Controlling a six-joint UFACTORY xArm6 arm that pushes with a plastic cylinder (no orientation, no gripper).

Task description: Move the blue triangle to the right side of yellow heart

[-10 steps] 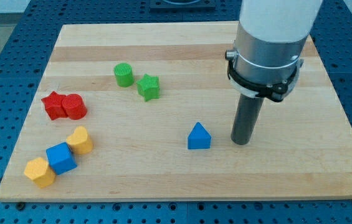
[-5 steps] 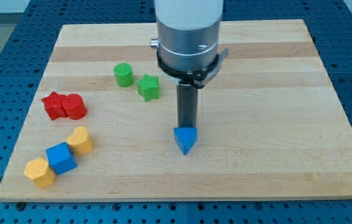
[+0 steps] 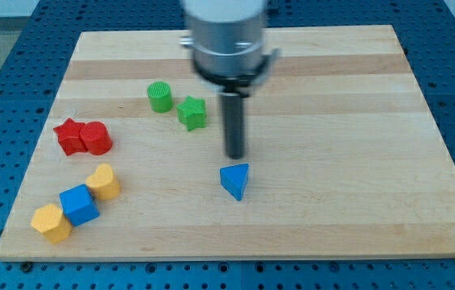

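Nearest the view's bottom, at about eight o'clock on the tabletop [image 3: 356, 217], a yellow hexagon [image 3: 51, 222] sat touching a blue cube [image 3: 79, 205], and the cube touched the yellow heart [image 3: 104, 182] up at its one o'clock: three in a slanted row. The blue triangle [image 3: 236, 180] lay well apart from the heart, out at the heart's three o'clock, near the board's middle, one point aimed toward the view's bottom. My tip [image 3: 234, 155] stood just at the triangle's twelve o'clock, close above it, with a thin strip of wood showing between them, so apart, not touching. There was no hand to call wide or narrow, only the rod, blurred higher up. Farther back, at nine o'clock, two red blocks [image 3: 82, 137] pressed together, shapes hard to tell. Beyond them, a green star [image 3: 192, 113] sat just beside a green cylinder [image 3: 160, 97], at eleven o'clock from my tip.
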